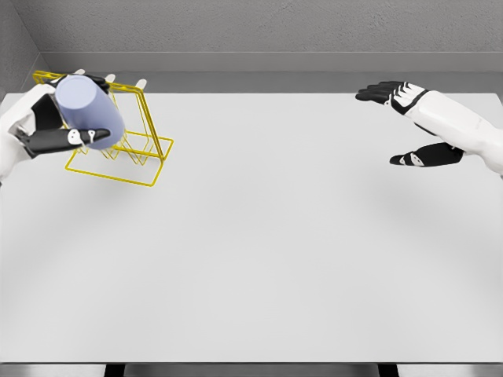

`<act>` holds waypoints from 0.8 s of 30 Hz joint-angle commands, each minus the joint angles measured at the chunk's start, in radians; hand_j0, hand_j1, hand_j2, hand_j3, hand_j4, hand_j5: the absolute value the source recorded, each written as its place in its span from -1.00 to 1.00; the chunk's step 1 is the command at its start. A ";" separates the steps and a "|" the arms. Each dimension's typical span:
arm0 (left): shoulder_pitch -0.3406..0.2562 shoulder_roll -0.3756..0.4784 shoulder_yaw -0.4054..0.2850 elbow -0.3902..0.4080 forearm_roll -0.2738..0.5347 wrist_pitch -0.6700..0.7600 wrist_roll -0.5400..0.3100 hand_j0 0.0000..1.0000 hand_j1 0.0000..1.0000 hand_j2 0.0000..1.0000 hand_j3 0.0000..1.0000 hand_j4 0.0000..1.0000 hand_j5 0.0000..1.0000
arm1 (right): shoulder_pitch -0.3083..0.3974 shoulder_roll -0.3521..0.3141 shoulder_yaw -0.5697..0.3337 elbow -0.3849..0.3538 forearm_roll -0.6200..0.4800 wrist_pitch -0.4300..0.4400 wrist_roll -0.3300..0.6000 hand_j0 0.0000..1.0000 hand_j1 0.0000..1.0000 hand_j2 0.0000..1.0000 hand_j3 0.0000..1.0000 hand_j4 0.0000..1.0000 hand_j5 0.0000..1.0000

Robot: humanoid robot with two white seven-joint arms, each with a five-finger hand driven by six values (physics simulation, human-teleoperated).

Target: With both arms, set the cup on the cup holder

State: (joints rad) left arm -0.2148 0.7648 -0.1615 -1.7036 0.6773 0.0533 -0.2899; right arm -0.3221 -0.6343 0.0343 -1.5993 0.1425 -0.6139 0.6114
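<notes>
Over the cup holder (118, 153), left robot hand (55, 129) grips tilted cup (90, 110), base up-left.

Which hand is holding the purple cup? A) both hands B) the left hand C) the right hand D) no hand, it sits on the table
B: the left hand has its fingers wrapped around the purple cup over the yellow cup holder, while the right hand is far off on the other side, open and holding nothing.

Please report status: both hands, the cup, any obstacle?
Left hand shut on cup, tilted over yellow holder. Right hand open, empty, far right. Nothing in the way.
</notes>
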 commanded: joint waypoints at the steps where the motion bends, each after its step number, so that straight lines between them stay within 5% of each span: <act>1: 0.000 -0.002 0.000 0.013 0.004 0.000 0.000 0.37 0.37 0.37 0.37 0.37 0.37 | 0.000 -0.001 -0.001 0.001 -0.007 0.003 -0.001 1.00 1.00 1.00 1.00 1.00 1.00; 18: -0.031 -0.045 -0.015 0.038 0.002 0.003 0.000 0.38 0.38 0.38 0.38 0.38 0.38 | 0.000 -0.002 -0.001 0.001 -0.007 0.003 -0.001 1.00 1.00 1.00 1.00 1.00 1.00; 24: -0.035 -0.045 -0.019 0.039 -0.004 0.007 -0.002 0.80 0.80 0.80 0.80 0.80 0.80 | 0.000 -0.002 -0.001 0.001 -0.007 0.003 -0.001 1.00 1.00 1.00 1.00 1.00 1.00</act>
State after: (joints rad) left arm -0.2500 0.7189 -0.1799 -1.6645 0.6711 0.0591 -0.2911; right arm -0.3221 -0.6359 0.0339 -1.5981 0.1424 -0.6139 0.6114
